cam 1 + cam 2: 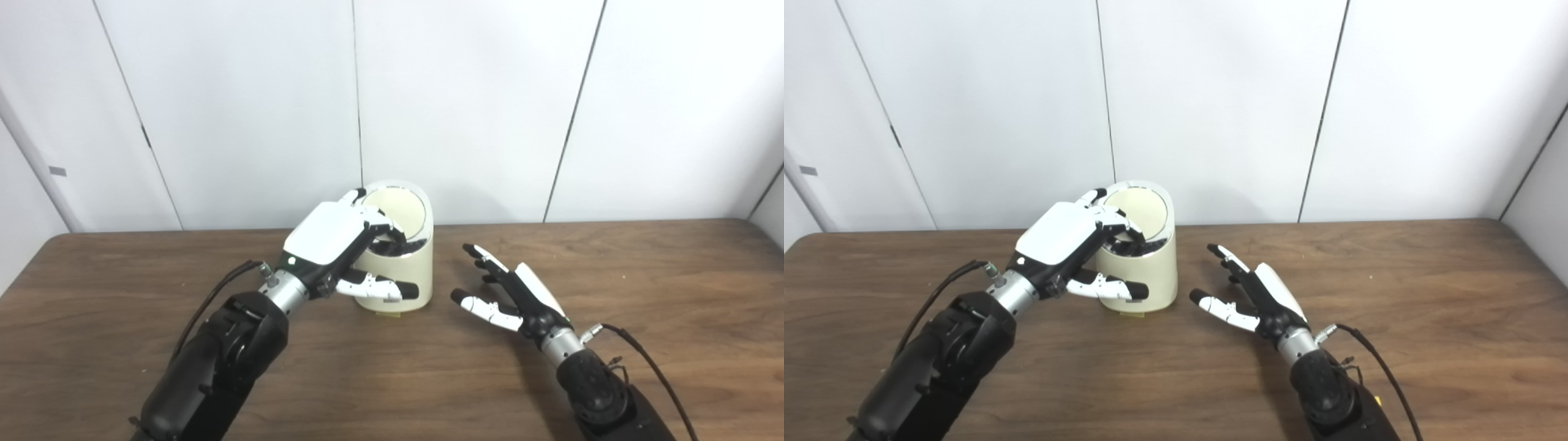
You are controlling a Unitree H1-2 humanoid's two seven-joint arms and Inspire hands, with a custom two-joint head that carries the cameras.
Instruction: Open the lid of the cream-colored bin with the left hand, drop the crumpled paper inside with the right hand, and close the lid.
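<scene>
Standing at the wooden table's (122, 294) far edge, cream-colored bin (411, 269), lid (397, 211) closed, left hand (334, 242) curled over its rim, fingers (383, 229) over the lid, thumb against the front wall; right eye view, right hand (1255, 297) beside the bin, fingers spread, holding nothing, crumpled paper unseen.

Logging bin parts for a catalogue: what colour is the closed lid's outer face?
Cream, like the bin; the lid has a paler rim. Clearest in the left eye view.

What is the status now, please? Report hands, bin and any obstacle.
Left hand on the bin rim, fingers over the lid. Right hand open, empty, beside the bin. No crumpled paper visible. Nothing in the way.
</scene>
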